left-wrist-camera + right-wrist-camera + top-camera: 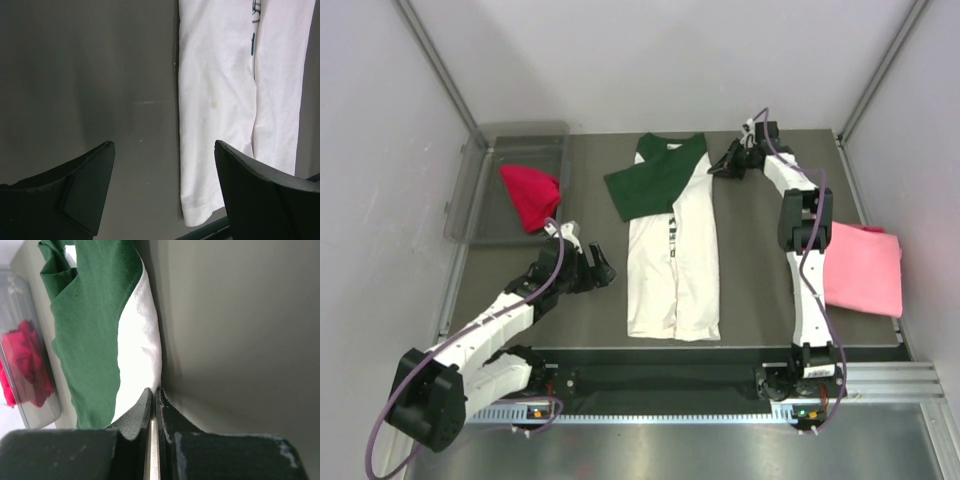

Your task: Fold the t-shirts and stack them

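White shirt (675,270): lying lengthwise in the middle of your worktop (750,285), sides folded in, one green sleeve (655,180) flopped across the chest.
Print (254,30): black lettering running down the fold, mostly tucked away, so no chance of reading it.
Your right tool (154,392): pressed together, tips right at the shirt's shoulder edge; can't tell if any cloth is caught.
Your left tool (164,145): spread wide over the worktop, just beside the shirt's bottom hem.
Pink shirt (865,268): folded, at the worktop's right edge.
Red shirt (530,195): bunched up in the clear bin (520,135), far left corner.
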You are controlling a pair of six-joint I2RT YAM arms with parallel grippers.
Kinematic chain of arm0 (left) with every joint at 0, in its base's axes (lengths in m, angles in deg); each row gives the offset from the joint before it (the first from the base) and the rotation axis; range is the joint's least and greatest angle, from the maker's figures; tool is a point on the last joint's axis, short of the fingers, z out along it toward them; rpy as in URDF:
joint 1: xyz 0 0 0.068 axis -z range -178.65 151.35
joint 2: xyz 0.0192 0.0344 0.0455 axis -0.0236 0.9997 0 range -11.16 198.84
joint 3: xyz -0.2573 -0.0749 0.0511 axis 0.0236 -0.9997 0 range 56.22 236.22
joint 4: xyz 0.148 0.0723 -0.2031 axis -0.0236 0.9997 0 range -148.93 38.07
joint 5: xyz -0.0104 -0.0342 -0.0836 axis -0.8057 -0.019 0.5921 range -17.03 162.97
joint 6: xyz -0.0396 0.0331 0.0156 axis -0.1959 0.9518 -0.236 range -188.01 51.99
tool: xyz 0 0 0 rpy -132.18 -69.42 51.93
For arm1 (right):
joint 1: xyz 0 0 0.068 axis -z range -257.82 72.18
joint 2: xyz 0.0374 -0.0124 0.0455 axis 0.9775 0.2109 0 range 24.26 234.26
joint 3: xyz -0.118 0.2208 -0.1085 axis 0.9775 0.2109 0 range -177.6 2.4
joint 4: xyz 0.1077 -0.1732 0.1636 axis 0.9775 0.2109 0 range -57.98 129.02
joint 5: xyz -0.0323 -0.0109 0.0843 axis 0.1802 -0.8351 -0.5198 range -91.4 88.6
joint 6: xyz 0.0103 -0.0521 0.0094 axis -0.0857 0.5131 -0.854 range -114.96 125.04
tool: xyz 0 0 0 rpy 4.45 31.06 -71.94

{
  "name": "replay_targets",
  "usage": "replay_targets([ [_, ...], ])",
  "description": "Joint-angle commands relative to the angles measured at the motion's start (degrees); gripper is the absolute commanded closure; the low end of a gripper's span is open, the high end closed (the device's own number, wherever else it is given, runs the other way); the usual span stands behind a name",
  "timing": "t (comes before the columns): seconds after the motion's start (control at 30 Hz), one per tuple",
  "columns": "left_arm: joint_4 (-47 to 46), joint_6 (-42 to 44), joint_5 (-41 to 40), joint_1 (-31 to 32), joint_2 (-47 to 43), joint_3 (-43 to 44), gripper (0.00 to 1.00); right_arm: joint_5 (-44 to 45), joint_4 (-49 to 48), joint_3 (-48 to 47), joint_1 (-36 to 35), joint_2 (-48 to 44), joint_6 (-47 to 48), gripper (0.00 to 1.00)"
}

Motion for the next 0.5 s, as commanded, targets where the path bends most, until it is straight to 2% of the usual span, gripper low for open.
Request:
replay_targets([
  [0.0, -5.68, -1.91, 2.08, 1.96, 1.19, -1.96, 0.15, 0.15, -3.48, -0.86, 3.04, -0.68, -0.74, 1.0],
  [0.1, -8.23, -3.67, 2.25, 3.28, 2.24, -4.16, 0.15, -0.12, -3.13, -1.12, 3.48, -0.59, -0.3, 1.0],
  [0.13, -8.85, -4.03, 2.43, 3.63, 2.77, -4.6, 0.15, -0.38, -3.22, -1.03, 3.48, -0.76, -0.22, 0.89],
  [0.23, -10.08, -4.91, 2.78, 4.6, 3.91, -5.75, 0.15, -0.92, -2.96, -0.68, 3.48, -1.64, 0.22, 0.43],
  [0.33, -11.74, -5.43, 3.75, 4.95, 4.79, -6.01, 0.16, 0.23, -2.95, 2.38, 3.4, -5.31, 1.45, 0.34],
  [0.47, -12.54, -6.49, 4.63, 6.35, 5.67, -6.63, 0.17, 1.9, -4.36, 14.13, 3.31, -12.44, 3.82, 0.31],
])
